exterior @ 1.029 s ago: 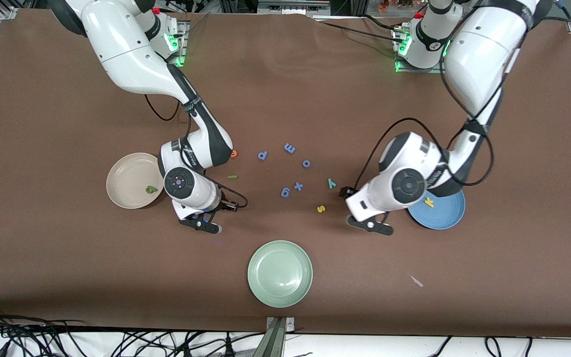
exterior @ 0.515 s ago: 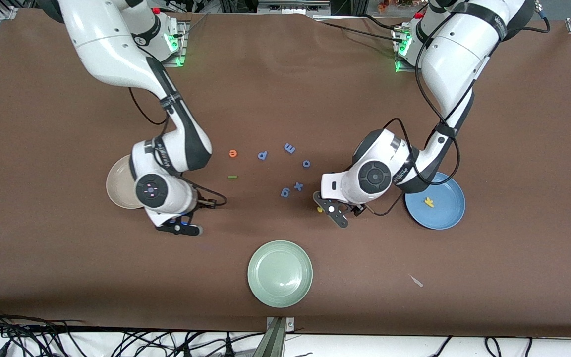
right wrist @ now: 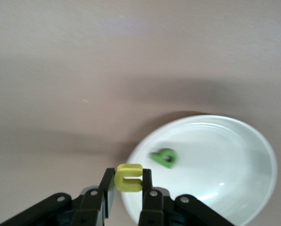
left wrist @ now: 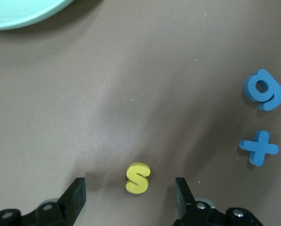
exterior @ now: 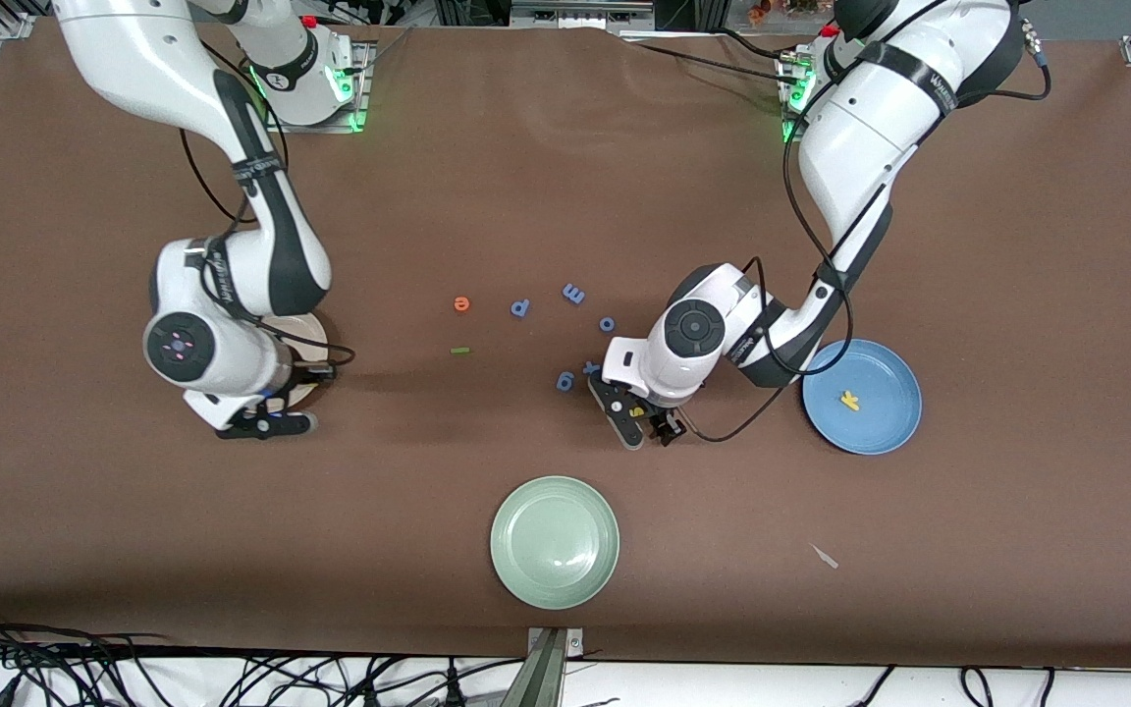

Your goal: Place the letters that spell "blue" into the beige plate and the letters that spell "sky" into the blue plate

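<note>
Carrying u pinched in right gripper over beige plate; left gripper spread wide around s, needed closing next.

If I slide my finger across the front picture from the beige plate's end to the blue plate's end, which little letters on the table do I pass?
orange e → green l → blue p → blue g → blue m → blue o → yellow s → yellow k
</note>
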Robot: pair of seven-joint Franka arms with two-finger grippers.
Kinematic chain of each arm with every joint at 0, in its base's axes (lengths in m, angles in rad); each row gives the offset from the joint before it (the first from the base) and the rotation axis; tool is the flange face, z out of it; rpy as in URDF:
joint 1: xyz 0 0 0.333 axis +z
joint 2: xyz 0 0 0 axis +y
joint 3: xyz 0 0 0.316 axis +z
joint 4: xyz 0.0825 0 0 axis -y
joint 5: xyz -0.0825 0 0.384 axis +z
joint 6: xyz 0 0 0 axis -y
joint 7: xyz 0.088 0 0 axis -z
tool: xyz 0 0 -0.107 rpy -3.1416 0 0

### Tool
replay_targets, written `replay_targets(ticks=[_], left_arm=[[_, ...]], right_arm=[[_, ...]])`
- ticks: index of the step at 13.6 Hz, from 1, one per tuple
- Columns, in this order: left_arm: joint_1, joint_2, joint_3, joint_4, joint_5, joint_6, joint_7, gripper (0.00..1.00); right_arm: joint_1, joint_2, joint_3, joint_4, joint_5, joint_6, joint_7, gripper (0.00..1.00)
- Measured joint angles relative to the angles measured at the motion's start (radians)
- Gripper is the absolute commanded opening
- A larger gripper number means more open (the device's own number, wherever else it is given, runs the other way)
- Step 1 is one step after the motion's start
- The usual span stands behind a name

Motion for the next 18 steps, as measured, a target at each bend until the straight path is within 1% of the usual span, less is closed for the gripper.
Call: replay_targets(ticks=[2, 3, 4, 5, 6, 7, 8, 9, 10, 11, 13, 16, 18], left_arm=[[0.0, 0.0, 0.001, 0.002, 0.0, 0.001, 0.007, 0.73], [0.0, 0.0, 0.001, 0.002, 0.0, 0.001, 0.009, 0.7], [0.0, 0.002, 0.001, 0.002, 0.0, 0.001, 0.011, 0.7], [0.0, 0.005, 0.001, 0.002, 0.0, 0.003, 0.011, 0.64], [0.0, 0.011, 0.001, 0.002, 0.0, 0.015, 0.012, 0.47], [0.0, 0.018, 0.001, 0.002, 0.0, 0.034, 0.013, 0.29], [0.0, 0.018, 0.001, 0.003, 0.0, 0.045, 0.013, 0.18], [0.0, 0.018, 0.0, 0.005, 0.0, 0.049, 0.013, 0.09], [-0.001, 0.017, -0.001, 0.008, 0.0, 0.05, 0.013, 0.04], [-0.001, 0.017, -0.002, 0.008, 0.0, 0.049, 0.013, 0.03], [-0.001, 0.016, -0.002, 0.008, 0.0, 0.049, 0.013, 0.02], [0.0, 0.016, -0.002, 0.009, 0.0, 0.048, 0.013, 0.0], [0.007, 0.007, 0.001, 0.012, 0.0, 0.006, 0.013, 0.0]], right_arm=[[-0.003, -0.037, -0.027, -0.122, 0.0, 0.117, -0.064, 0.2], [-0.003, -0.045, -0.033, -0.18, 0.0, 0.19, -0.085, 0.44], [-0.003, -0.046, -0.037, -0.23, 0.0, 0.259, -0.102, 0.91], [-0.003, -0.046, -0.037, -0.269, 0.0, 0.312, -0.108, 1.0], [-0.002, -0.046, -0.037, -0.288, 0.0, 0.333, -0.109, 1.0], [-0.001, -0.048, -0.037, -0.285, 0.002, 0.327, -0.109, 1.0], [0.001, -0.053, -0.037, -0.265, 0.007, 0.285, -0.102, 1.0], [0.003, -0.059, -0.037, -0.226, 0.015, 0.21, -0.087, 1.0], [0.008, -0.064, -0.036, -0.176, 0.033, 0.13, -0.066, 1.0], [0.015, -0.066, -0.033, -0.133, 0.06, 0.077, -0.041, 1.0], [0.051, -0.062, -0.029, -0.093, 0.112, 0.049, 0.011, 1.0], [0.163, -0.02, -0.022, -0.08, 0.145, 0.103, 0.192, 1.0], [0.251, 0.021, -0.02, -0.057, 0.145, 0.143, 0.333, 1.0]])
